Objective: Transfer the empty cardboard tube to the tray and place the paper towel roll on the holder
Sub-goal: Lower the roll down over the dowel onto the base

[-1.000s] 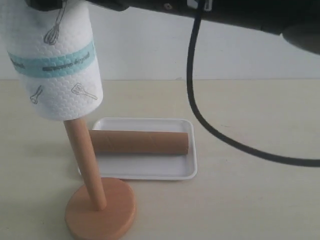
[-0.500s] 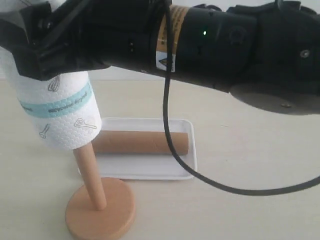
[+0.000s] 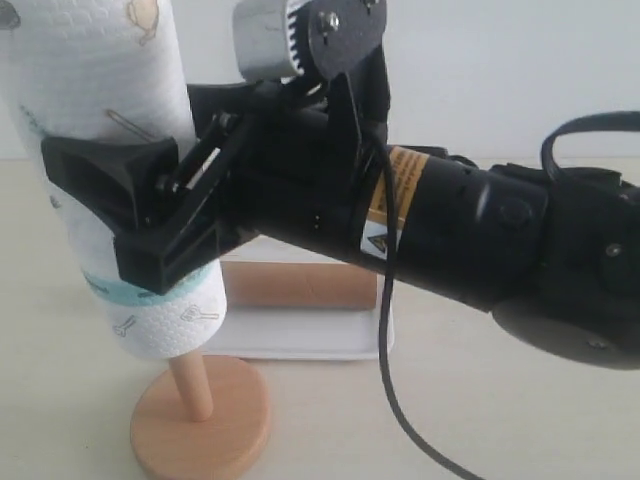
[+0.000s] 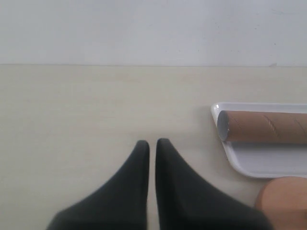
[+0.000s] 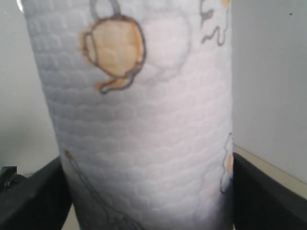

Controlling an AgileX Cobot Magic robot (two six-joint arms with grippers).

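Grip of right gripper (image 5: 148, 196) wide around middle of seemingly soft, light, easily dented paper towel roll (image 3: 100, 90), partly down pole of holder (image 3: 200, 425); left gripper (image 4: 152, 143) closed, empty.

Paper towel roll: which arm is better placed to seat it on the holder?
Right: the right gripper holds the roll partly down the holder; the left gripper is shut, empty, beside the tray.

Right hand (image 3: 112, 205) clamped wide, arm (image 3: 480, 240) reaching leftward, left hand (image 4: 152, 143) pinched closed

A pale beige tabletop (image 4: 72, 105) meets a plain white wall (image 4: 144, 28).
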